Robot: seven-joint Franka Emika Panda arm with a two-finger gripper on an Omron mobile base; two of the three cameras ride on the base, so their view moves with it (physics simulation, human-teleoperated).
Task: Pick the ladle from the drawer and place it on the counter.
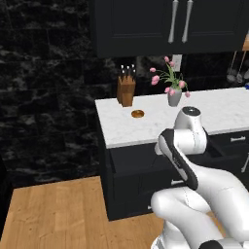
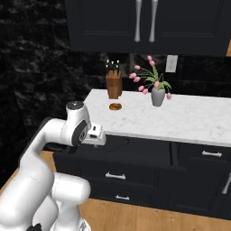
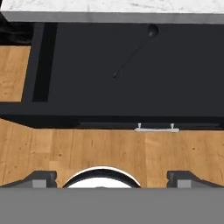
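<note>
My end effector point(image 3: 112, 177) hangs wide open and empty above the open drawer point(image 3: 131, 87). I judge this the approach; next I must descend onto the ladle point(image 3: 133, 53).

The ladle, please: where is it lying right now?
In the hand view the ladle lies inside the open drawer, its bowl near the counter edge, handle slanting toward the drawer front.

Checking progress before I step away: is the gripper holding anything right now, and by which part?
Nothing is held. The gripper is open, and the ladle lies untouched in the open drawer.
</note>
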